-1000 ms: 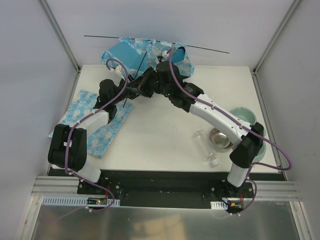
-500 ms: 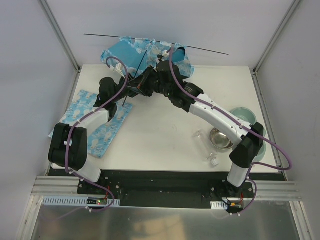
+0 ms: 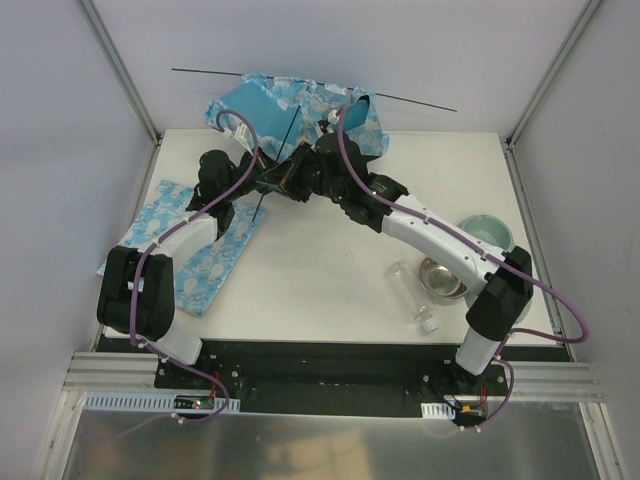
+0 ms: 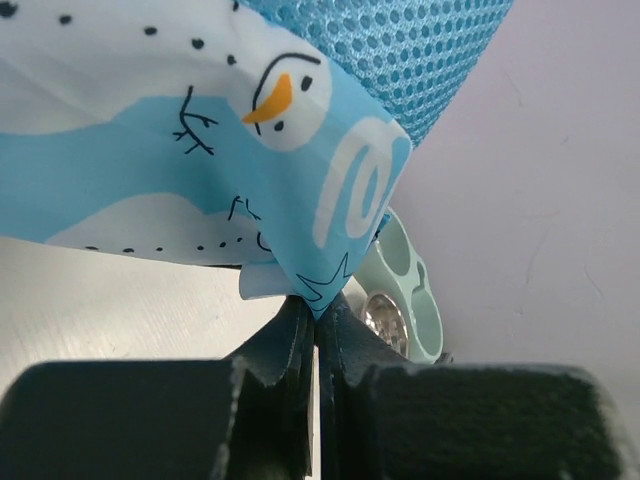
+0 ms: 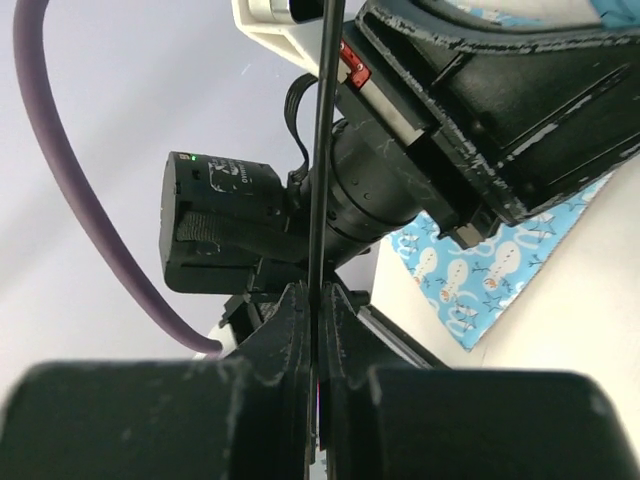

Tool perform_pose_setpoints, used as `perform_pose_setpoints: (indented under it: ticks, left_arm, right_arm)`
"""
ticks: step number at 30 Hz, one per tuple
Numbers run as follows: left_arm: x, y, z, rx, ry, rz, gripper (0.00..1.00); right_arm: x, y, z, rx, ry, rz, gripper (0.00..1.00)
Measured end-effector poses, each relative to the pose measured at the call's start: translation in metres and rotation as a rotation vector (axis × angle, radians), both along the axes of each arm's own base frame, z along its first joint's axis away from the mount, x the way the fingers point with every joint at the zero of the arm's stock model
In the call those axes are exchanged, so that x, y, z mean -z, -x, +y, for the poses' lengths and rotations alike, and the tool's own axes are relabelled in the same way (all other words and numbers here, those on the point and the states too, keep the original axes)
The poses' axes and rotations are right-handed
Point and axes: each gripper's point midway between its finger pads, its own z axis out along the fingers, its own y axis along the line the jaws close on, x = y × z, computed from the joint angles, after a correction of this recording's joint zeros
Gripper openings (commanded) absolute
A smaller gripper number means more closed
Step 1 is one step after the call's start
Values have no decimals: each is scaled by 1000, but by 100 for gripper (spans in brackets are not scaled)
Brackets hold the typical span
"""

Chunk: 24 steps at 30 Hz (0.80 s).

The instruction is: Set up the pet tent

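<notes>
1. From overhead, the pet tent (image 3: 300, 102) is lying crumpled at the far edge of the white table (image 3: 330, 270), against the back wall. It is soft blue fabric with a pale print. One thin black rod is sticking out past both of its sides along the top.
2. Also from overhead, both my arms are stretching forward and bending inward. My left gripper (image 3: 264, 183) and right gripper (image 3: 290, 178) are meeting just in front of the tent. A slanted black pole (image 3: 258, 207) is running down between them. A flat printed mat (image 3: 180, 250) is lying below my left forearm. A mint bowl (image 3: 490, 232) and a steel bowl (image 3: 442, 277) are sitting beside my right arm.
3. From my left wrist, my fingers are pressing together and pinching a corner of the tent's smooth fabric, which is printed with snowmen. Turquoise mesh (image 4: 400, 50), dotted with tiny holes, is showing above it.
4. From my right wrist, my fingers are closing tightly on the black pole, a stiff, hair-thin line running straight up. My left arm's black body is hanging just beyond it.
</notes>
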Motion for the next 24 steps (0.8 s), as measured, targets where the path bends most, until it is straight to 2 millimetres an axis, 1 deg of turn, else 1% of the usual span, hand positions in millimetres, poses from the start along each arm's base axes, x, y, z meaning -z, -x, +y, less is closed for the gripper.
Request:
perform_pose_setpoints:
  ticks: [5, 7, 10, 14, 16, 19, 24]
  left_arm:
    - [9, 9, -1, 34, -21, 42, 0]
    - [6, 15, -1, 50, -24, 51, 0]
    - [-6, 27, -1, 70, -23, 42, 0]
    - [-17, 41, 1, 95, -32, 32, 0]
    - [-18, 48, 2, 102, -44, 37, 0]
    - [-16, 56, 4, 111, -69, 47, 0]
    - [-13, 68, 7, 118, -100, 71, 0]
  right_arm:
    - [3, -5, -11, 32, 13, -51, 0]
    - [2, -10, -16, 51, 15, -73, 0]
    - [0, -21, -21, 86, 16, -116, 0]
    - [-9, -38, -30, 142, 7, -168, 0]
    - [-12, -46, -34, 169, 2, -187, 0]
    - [-11, -54, -39, 207, 5, -197, 0]
    - [-9, -61, -42, 241, 10, -207, 0]
